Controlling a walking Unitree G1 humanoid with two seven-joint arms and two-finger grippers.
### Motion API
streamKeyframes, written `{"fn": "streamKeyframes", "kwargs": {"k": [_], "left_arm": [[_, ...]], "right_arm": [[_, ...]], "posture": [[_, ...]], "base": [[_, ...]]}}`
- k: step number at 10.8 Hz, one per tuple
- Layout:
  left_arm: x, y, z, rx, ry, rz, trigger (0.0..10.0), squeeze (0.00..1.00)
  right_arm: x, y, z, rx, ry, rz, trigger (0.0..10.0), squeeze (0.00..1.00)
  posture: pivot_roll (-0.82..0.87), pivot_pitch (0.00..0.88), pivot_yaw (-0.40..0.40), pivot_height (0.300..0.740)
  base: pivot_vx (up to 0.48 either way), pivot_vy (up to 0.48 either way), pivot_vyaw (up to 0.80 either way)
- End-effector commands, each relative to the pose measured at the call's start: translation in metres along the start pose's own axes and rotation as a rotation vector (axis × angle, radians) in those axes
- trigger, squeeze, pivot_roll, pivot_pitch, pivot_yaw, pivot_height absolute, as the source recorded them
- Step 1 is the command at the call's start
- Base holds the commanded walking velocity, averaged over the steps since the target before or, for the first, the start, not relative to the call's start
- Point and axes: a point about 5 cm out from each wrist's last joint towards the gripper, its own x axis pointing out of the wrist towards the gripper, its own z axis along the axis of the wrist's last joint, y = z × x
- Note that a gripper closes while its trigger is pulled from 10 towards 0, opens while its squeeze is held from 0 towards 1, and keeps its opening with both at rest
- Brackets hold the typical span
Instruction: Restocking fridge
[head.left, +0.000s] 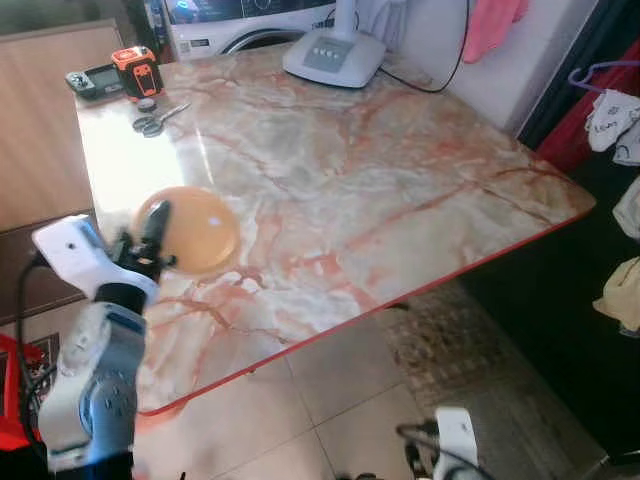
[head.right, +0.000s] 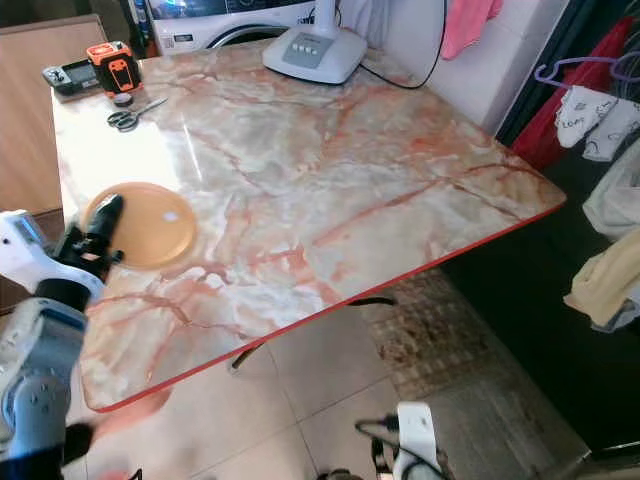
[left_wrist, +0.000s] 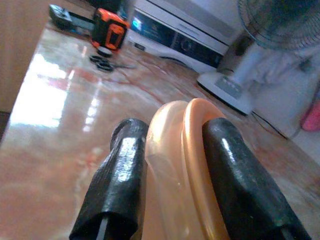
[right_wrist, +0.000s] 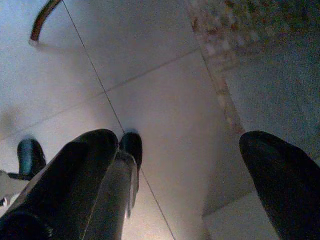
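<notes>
Marble table (head.left: 400, 190) takes up most of our left eye view; the orange plate (head.left: 200, 228) is held up over it near its left edge, toward the near corner, with our left gripper (head.left: 155, 232) at its rim. Scissors (head.left: 150, 122) and a tape measure (head.left: 137, 70) lie at the far left corner, a fan base (head.left: 335, 55) by the far edge. Right eye view: same layout. Left wrist view: fingers (left_wrist: 117, 175) clamped on the plate rim. Right wrist view: right gripper (right_wrist: 190, 170) spread wide over floor tiles, idle. We judge the pick-up step done; next comes carrying the plate to the fridge.
</notes>
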Motion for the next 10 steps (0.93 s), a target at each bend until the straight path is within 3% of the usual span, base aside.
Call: {"fn": "streamKeyframes", "kwargs": {"k": [1, 6, 10], "left_arm": [[0.003, -0.002, 0.008, 0.015, -0.045, -0.013, 10.0, 0.0], [0.006, -0.007, 0.004, 0.01, -0.082, -0.015, 10.0, 0.0], [-0.015, 0.007, 0.005, 0.039, -0.088, 0.055, 10.0, 0.0]], "right_arm": [[-0.001, 0.0, -0.005, 0.018, 0.016, -0.008, 10.0, 0.0], [0.001, 0.004, 0.003, -0.014, 0.003, 0.011, 10.0, 0.0], [-0.003, -0.001, -0.013, -0.047, 0.035, 0.013, 10.0, 0.0]], "posture": [[-0.07, 0.096, -0.042, 0.74], [-0.02, 0.073, -0.078, 0.74], [0.02, 0.117, -0.12, 0.74]], "base": [[0.0, 0.0, 0.0], [0.0, 0.0, 0.0], [0.0, 0.0, 0.0]]}}
